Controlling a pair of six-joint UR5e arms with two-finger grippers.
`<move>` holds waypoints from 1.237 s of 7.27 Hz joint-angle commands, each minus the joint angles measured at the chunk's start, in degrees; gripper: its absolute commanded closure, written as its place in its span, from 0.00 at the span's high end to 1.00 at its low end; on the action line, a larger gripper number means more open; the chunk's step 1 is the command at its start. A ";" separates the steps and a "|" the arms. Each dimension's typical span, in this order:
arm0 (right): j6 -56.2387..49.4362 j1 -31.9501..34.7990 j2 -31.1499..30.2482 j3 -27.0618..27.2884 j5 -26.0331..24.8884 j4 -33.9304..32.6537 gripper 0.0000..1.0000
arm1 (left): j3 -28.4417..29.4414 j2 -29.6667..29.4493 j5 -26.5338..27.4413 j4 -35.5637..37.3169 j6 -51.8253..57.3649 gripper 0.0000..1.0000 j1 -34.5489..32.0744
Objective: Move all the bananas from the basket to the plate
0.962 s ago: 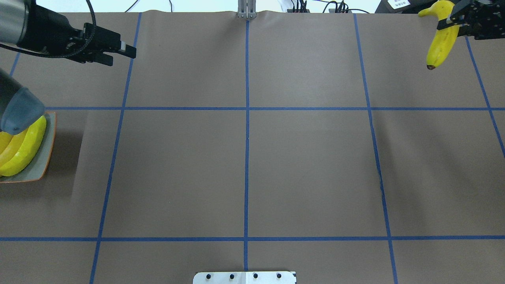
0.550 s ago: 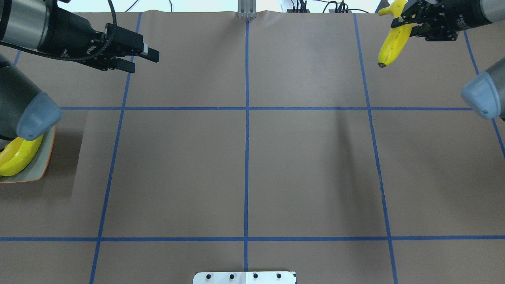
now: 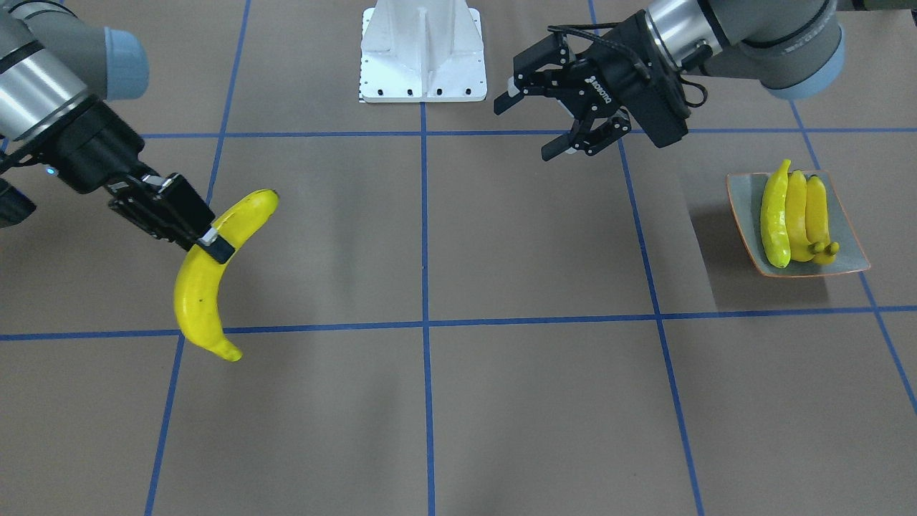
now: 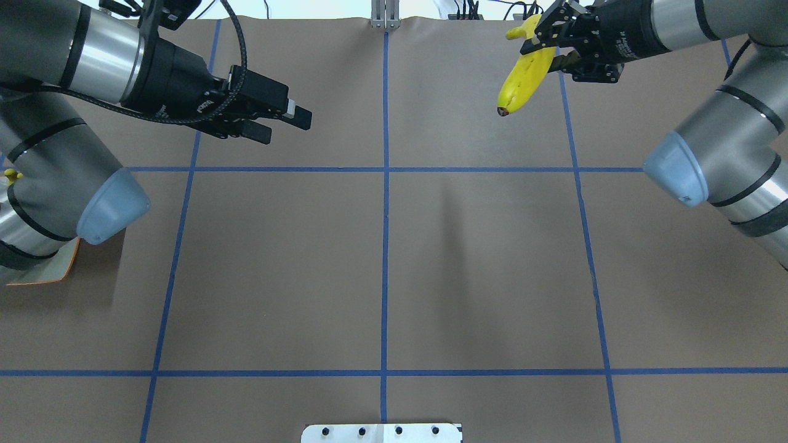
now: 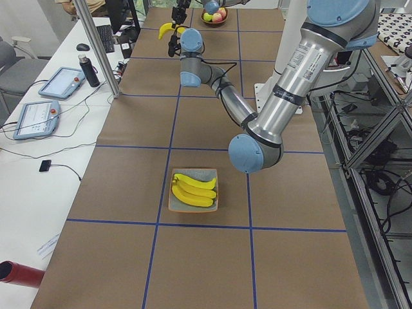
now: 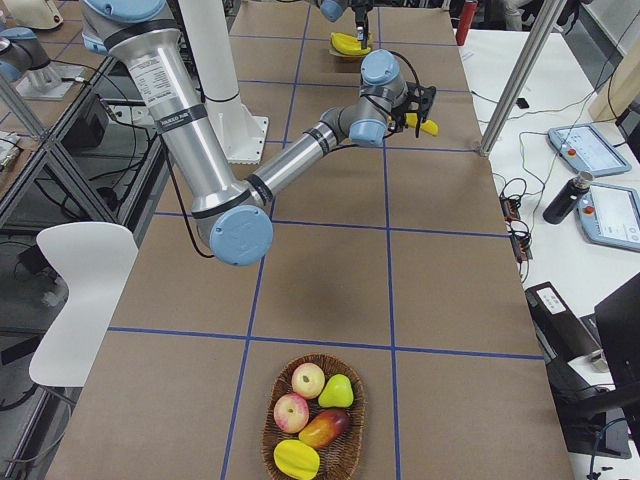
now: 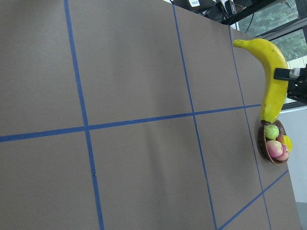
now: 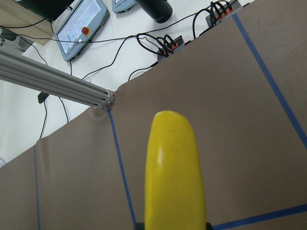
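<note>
My right gripper (image 4: 544, 49) is shut on one yellow banana (image 4: 523, 77) around its middle. It holds the banana in the air over the far right of the table; the banana also shows in the front view (image 3: 197, 294) and the left wrist view (image 7: 268, 76). My left gripper (image 4: 288, 127) is open and empty, in the air just left of the table's middle, facing the banana. The grey-green plate (image 3: 745, 193) holds three bananas (image 3: 794, 215) side by side. In the overhead view my left arm hides all but the plate's corner (image 4: 49, 274).
A wicker basket (image 6: 268, 425) with apples, a pear and other fruit, no banana showing in it, stands at the table's right end. The white robot base (image 3: 421, 50) is at the near edge. Blue tape lines cross the brown table.
My right gripper has carried the banana leftward toward the table's middle. My left gripper has moved rightward, away from the plate, and its arm now covers the plate in the overhead view.
</note>
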 commanded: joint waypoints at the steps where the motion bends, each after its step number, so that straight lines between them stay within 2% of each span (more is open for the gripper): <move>1: 4.41 -5.33 2.33 0.79 -3.10 0.08 0.00 | -0.11 -1.60 -0.03 -0.06 -0.04 1.00 2.42; 2: 5.20 -7.09 3.03 1.41 -3.19 -0.10 0.00 | -0.02 -2.30 0.05 -1.27 -0.04 1.00 4.43; 4: 9.07 -11.83 5.05 2.81 -9.13 -0.10 0.00 | -0.02 -2.57 0.05 -1.29 -0.04 1.00 5.59; 5: 9.16 -13.07 5.06 3.78 -10.30 -0.19 0.00 | -0.02 -2.48 0.05 -1.29 -0.04 1.00 5.59; 9: 11.98 -15.53 5.24 6.24 -11.62 -0.19 0.00 | -0.46 -2.57 0.05 -1.29 -0.39 1.00 5.86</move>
